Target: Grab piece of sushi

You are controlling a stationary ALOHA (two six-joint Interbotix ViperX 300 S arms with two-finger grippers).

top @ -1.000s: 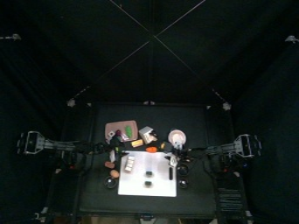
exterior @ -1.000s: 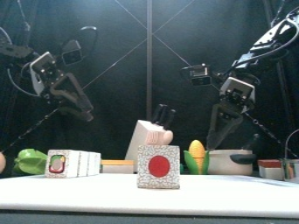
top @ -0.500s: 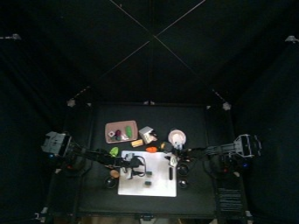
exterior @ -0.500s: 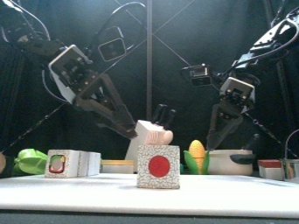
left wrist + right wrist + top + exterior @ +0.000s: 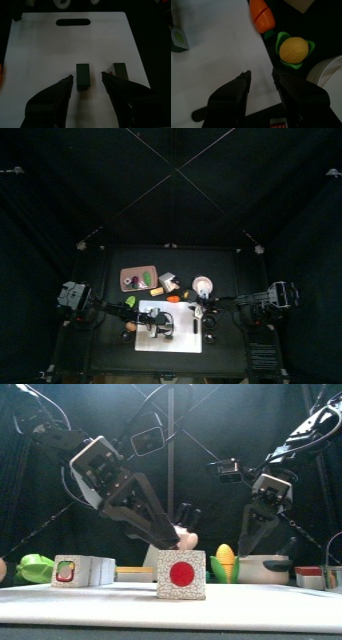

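Note:
Two nori-wrapped sushi pieces stand on the white cutting board [image 5: 73, 45]. In the left wrist view my left gripper [image 5: 87, 77] is open, with its jaws on either side of the nearer sushi piece [image 5: 83, 76]; the other piece [image 5: 120, 71] stands beside it. In the front view a sushi piece with a red centre [image 5: 181, 574] stands in front, and the left gripper [image 5: 175, 536] hangs just above and behind it. My right gripper [image 5: 260, 75] is open and empty over the board's edge [image 5: 218, 60], raised at the right [image 5: 249, 544].
Another sushi block [image 5: 83, 570] and a green pepper [image 5: 36, 568] stand at the left. A knife block [image 5: 166, 534], corn [image 5: 226, 562] and a pot [image 5: 263, 568] stand behind. A carrot [image 5: 262, 13] lies next to the board. A pink tray [image 5: 138, 278] and a bowl [image 5: 202, 284] sit at the back.
My left arm has swung in from the left and come down over the cutting board, above a sushi piece. The right arm has not moved.

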